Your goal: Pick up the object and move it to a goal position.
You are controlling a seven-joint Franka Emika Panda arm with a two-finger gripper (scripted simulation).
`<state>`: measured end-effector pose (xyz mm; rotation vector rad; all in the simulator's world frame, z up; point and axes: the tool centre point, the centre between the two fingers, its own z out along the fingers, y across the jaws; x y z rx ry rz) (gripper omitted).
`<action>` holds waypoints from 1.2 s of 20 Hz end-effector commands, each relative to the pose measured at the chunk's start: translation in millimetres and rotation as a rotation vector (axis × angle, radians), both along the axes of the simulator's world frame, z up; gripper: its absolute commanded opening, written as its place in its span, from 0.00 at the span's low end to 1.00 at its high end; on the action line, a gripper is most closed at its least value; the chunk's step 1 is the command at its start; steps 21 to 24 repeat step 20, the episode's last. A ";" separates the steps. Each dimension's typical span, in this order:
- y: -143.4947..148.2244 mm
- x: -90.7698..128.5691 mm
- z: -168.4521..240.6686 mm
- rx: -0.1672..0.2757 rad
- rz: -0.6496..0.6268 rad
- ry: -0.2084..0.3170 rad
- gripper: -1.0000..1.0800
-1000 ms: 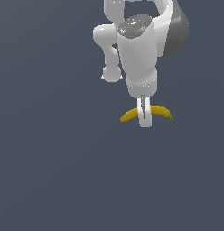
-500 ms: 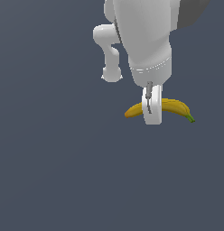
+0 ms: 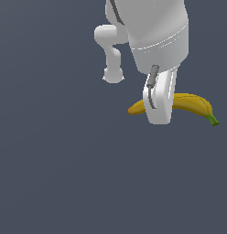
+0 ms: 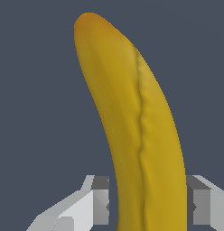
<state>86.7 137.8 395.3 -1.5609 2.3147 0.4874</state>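
While the jaws stand on either side of the banana (image 4: 141, 135) in the wrist view, the right grey pad meets its flank but a thin gap shows at the left one, so they are not seen to be closed onto the fruit across its width. A ridge runs lengthwise down the yellow skin, and the far end darkens to orange-brown against a flat dark grey ground.

In the exterior view the gripper (image 3: 159, 112) sits right of centre in the frame, one white finger (image 3: 161, 98) in front and covering the middle of the banana (image 3: 193, 104). A short yellow-orange end pokes out toward the exterior view's left, while the longer curved part arcs toward the exterior view's right and ends in a small green stem tip near the right edge. Above the finger, the broad white wrist body (image 3: 154, 32) fills the upper middle of the frame, and another white arm link (image 3: 110, 55) hangs at its left. All else is uniform dark grey, so whether the banana rests on anything cannot be told.
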 end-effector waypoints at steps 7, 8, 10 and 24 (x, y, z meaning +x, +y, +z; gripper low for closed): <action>-5.5 21.0 32.6 0.038 -0.063 0.006 0.00; -6.0 22.6 34.9 0.041 -0.068 0.006 0.00; -7.0 25.3 38.7 0.046 -0.076 0.007 0.00; -9.1 30.8 45.5 0.054 -0.091 0.009 0.00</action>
